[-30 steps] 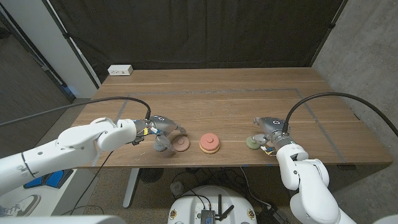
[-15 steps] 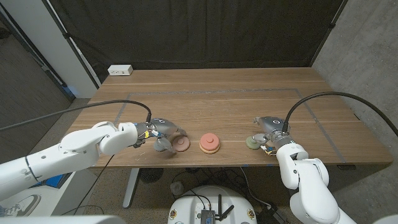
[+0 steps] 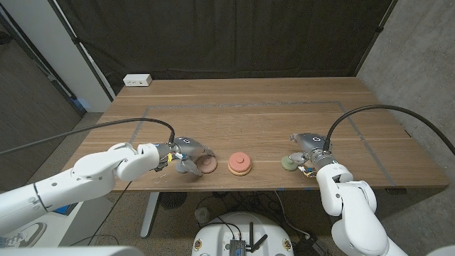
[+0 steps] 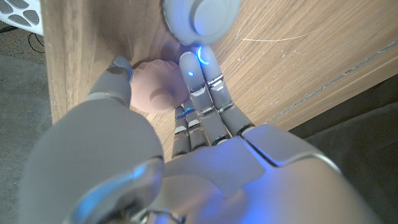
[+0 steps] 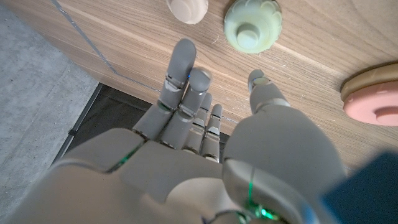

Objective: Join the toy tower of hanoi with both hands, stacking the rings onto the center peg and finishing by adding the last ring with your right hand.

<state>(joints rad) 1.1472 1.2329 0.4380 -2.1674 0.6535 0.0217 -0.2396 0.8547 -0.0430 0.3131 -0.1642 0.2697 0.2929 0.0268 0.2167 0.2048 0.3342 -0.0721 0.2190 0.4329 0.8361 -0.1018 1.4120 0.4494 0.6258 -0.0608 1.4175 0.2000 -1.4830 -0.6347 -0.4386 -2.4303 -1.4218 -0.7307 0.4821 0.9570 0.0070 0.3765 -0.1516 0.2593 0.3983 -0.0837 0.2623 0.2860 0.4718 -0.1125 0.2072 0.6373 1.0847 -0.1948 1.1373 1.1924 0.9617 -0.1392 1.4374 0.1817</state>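
The center peg [image 3: 239, 163] stands near the table's front edge with an orange and a pink ring on it. A brownish-pink ring [image 3: 206, 165] lies flat on the wood to its left. My left hand [image 3: 185, 153] is at that ring: in the left wrist view the thumb [image 4: 117, 78] and the straight fingers [image 4: 198, 81] lie on either side of the pink ring [image 4: 155, 90]. A blue-grey ring [image 4: 200, 18] lies just past the fingertips. My right hand [image 3: 307, 147] is open beside a green ring [image 3: 288, 163], fingers apart, holding nothing.
A cream piece [image 5: 186, 9] lies beyond the green ring [image 5: 253, 25] in the right wrist view. A white power strip [image 3: 138, 80] sits at the table's far left corner. Thin tape lines [image 3: 242, 104] mark a rectangle on the wood. The front edge is close to both hands.
My left arm has pushed a little to the right, bringing the hand closer around the brownish-pink ring. The ring, the peg stack and the right hand have stayed put.
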